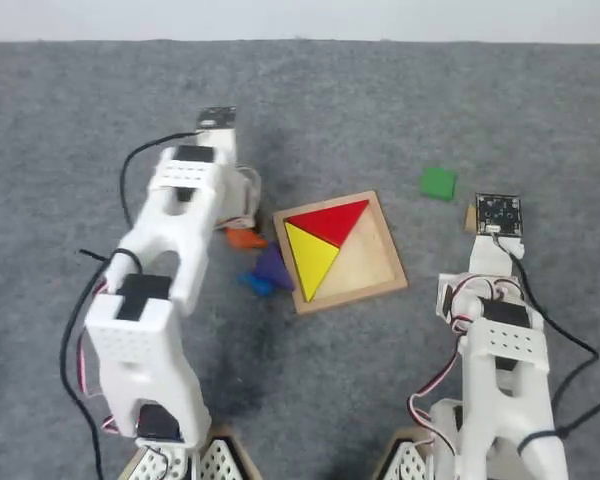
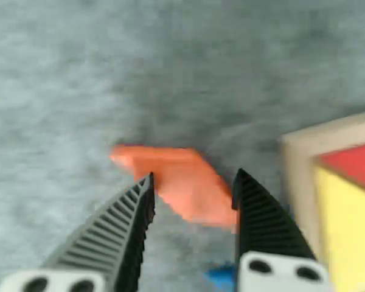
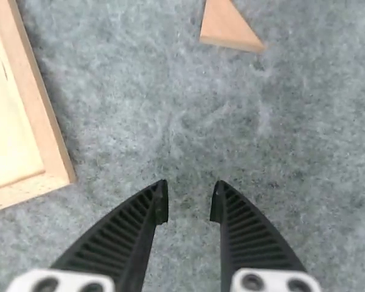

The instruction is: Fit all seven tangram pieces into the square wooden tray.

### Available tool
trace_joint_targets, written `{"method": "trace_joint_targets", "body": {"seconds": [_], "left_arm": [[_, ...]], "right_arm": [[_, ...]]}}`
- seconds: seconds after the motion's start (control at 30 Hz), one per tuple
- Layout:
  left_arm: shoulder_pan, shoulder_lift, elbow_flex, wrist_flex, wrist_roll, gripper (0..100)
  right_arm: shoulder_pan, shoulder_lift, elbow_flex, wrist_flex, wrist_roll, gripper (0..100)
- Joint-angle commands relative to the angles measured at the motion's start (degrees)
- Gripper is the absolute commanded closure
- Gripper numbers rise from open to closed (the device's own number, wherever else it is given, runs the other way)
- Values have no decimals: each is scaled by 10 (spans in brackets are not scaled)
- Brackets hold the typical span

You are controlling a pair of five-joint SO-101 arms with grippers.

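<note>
Left gripper [image 2: 194, 176] is seen open, jaws either side of the orange piece [image 2: 170, 170] on the grey tabletop [image 1: 480, 100], beside the wooden tray [image 1: 355, 296]. Red triangle [image 1: 330, 220] and yellow triangle [image 1: 310, 255] are seated in the tray. Right gripper [image 3: 190, 184] is held narrowly open, empty.

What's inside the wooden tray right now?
A red triangle and a yellow triangle lie in the tray; the rest is bare wood. The floor beneath them is covered.
</note>
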Motion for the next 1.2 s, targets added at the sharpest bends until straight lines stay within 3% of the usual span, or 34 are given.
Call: {"method": "trace_joint_targets", "body": {"seconds": [0.0, 0.3, 0.47, 0.67, 0.93, 1.17], "left_arm": [[-67, -4, -2, 25, -66, 793], [-124, -15, -35, 47, -131, 794], [-120, -60, -87, 120, -178, 794], [-120, -155, -74, 155, -232, 794], [-79, -130, 80, 22, -237, 794], [-78, -70, 109, -20, -237, 794]], "right_arm": [[4, -20, -5, -11, 4, 874], [4, -20, -4, -11, 4, 874], [3, -20, -4, -11, 4, 874], [3, -20, -4, -11, 4, 874], [3, -22, -4, -11, 8, 874], [3, -22, -4, -11, 8, 874]]}}
